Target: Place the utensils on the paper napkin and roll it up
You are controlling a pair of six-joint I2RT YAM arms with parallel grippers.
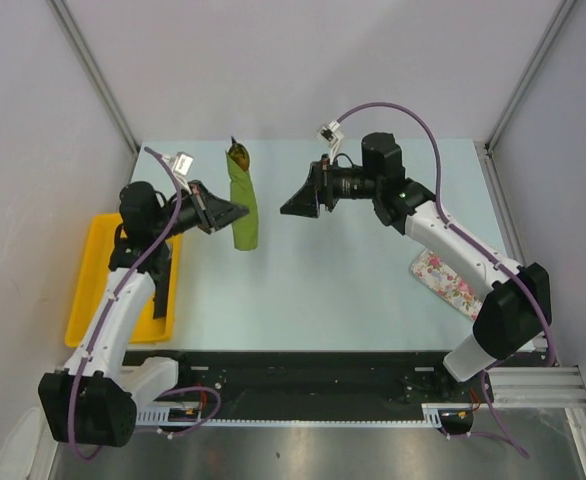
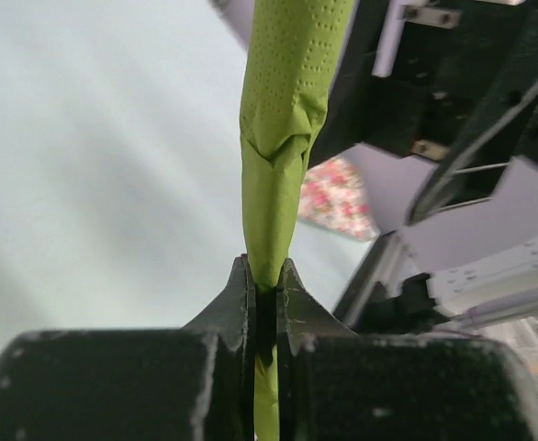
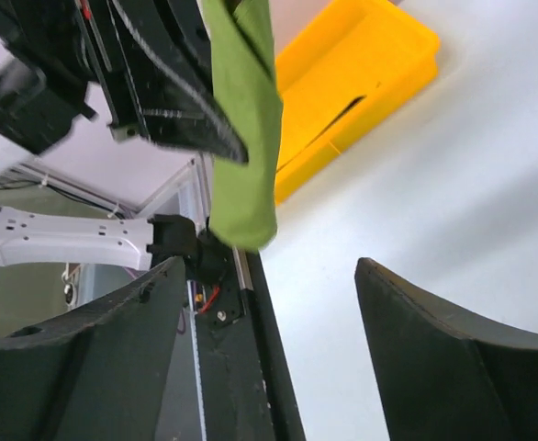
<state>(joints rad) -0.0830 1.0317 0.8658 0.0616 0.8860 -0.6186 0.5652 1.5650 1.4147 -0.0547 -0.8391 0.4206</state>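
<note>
**A:** Holding anything, that left pincer (image 1: 241, 212)?

**B:** Yes. Its fingers are clamped on the paper napkin (image 1: 242, 200), which is rolled into a slim olive-green tube. The left wrist view shows the paper pinched tight between both tips and creased just above them.

**A:** Where does the roll sit?

**B:** Toward the far left of the bench (image 1: 353, 290), held upright in the air. A small dark and golden tip of the utensils (image 1: 238, 153) pokes out of its top end. The roll does not touch the bench.

**A:** And the right pincer (image 1: 285, 208)?

**B:** Its fingers are spread apart and grip nothing. It is near the roll on the right side, pointed at it.

**A:** Anything else?

**B:** A yellow tray (image 1: 91, 290) at the left edge, and a floral cloth (image 1: 447, 281) by the right arm, well apart from the roll.
</note>
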